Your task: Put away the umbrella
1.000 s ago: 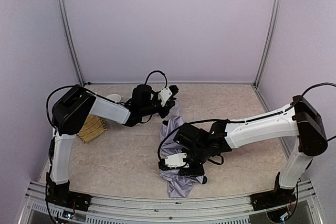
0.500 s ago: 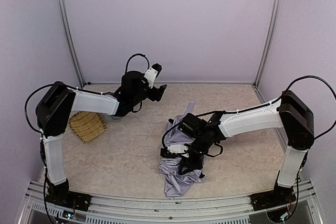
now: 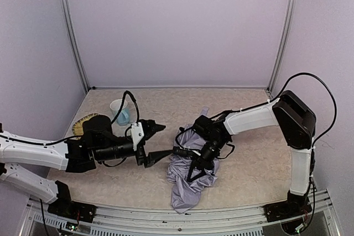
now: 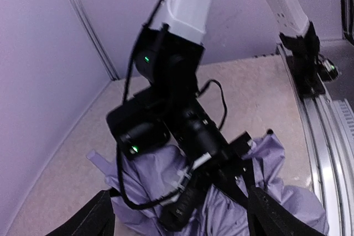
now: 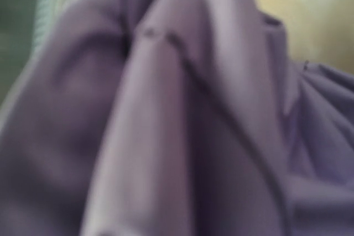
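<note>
Reaching across the table (image 3: 251, 161) from the left side, the left arm (image 3: 33, 150) lies almost flat above the marbled top. The left gripper (image 3: 164, 140) at its end is released: its two black fingers (image 4: 101, 218) stand spread wide with nothing held between them. It points toward the umbrella (image 3: 185, 189) and is moving well above the level of the cloth without touching it.

The umbrella lies as a crumpled heap of pale lavender cloth near the middle of the table, a little toward the front edge. One loose flap trails toward the front rail (image 3: 166, 216), and a narrower strip runs back toward the rear wall.

The right arm (image 3: 249, 119) comes in from the right side, bends down, and sets the right gripper (image 3: 198, 169) into the top of the heap. Dark fingers press into the folds there. The top view and the left wrist view show them against the cloth, but neither shows whether they are clenched on it. The right wrist view is filled with blurred lavender folds at very close range and shows no fingers at all, so the state of this gripper cannot be told.

A pale blue cup (image 3: 119, 112) stands upright at the back left of the table, well apart from the umbrella. Just beside it a yellow woven mat (image 3: 82, 125) lies flat, partly hidden behind the left arm
</note>
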Available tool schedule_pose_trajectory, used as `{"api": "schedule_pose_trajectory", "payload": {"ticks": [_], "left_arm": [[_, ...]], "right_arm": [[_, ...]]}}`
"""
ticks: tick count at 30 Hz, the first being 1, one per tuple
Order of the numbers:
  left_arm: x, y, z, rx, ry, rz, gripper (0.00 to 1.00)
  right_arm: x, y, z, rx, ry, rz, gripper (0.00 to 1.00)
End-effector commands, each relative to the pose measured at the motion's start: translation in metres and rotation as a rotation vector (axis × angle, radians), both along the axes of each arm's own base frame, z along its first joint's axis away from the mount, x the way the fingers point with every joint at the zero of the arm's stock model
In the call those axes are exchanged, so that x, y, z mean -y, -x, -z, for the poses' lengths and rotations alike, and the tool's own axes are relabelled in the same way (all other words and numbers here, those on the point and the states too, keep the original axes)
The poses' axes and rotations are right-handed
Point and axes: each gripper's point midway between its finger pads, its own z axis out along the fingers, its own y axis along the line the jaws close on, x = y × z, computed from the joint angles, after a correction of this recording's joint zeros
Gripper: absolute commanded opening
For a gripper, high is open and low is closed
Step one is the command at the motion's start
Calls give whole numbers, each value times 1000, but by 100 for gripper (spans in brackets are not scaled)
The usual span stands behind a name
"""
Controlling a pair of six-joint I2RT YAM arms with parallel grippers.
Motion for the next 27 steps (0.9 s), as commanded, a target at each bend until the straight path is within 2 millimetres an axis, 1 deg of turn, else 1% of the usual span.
{"api": "schedule_pose_trajectory", "payload": {"ticks": [1, 3, 5, 9, 12, 14, 16, 17, 18, 19, 20, 22, 23, 24, 25, 26, 27], "left_arm": [[-3, 23, 88, -61, -281, 74, 83], [1, 26, 106, -71, -332, 96, 88], [5, 26, 118, -82, -359, 108, 90], [12, 17, 137, -94, -403, 91, 89], [19, 14, 153, -132, -437, 105, 85], [18, 8, 157, -186, -436, 90, 76], [15, 8, 155, -241, -410, 112, 65], [13, 11, 156, -263, -403, 127, 64], [11, 14, 156, -276, -398, 135, 65], [9, 16, 157, -291, -394, 133, 68], [7, 18, 154, -303, -381, 124, 73], [-1, 16, 140, -309, -321, 85, 75], [-3, 15, 122, -283, -250, 74, 76], [-9, 18, 109, -263, -192, 75, 76], [-17, 26, 92, -222, -123, 96, 77], [-19, 34, 74, -181, -66, 133, 77], [-21, 43, 70, -159, -50, 174, 76]], "right_arm": [[13, 30, 27, -147, 92, -51, 5], [4, 36, 25, -144, 69, -78, 6], [-5, 39, 23, -147, 38, -98, 6], [-14, 31, 33, -150, 33, -103, 9], [-25, 24, 29, -139, 11, -121, 16], [-32, 14, 24, -112, -7, -116, 25], [-35, 5, 20, -86, -16, -100, 32], [-37, 0, 16, -69, -26, -90, 33], [-37, -6, 12, -54, -36, -80, 34], [-38, -10, 7, -40, -47, -70, 34], [-38, -15, 4, -26, -56, -57, 34], [-36, -24, 2, -2, -63, -29, 31], [-34, -26, 4, 7, -56, -19, 30], [-32, -28, 6, 15, -46, -15, 30], [-31, -26, 8, 14, -44, -22, 31], [-31, -25, 8, 7, -46, -28, 31], [-31, -24, 8, -2, -53, -34, 31]]}}
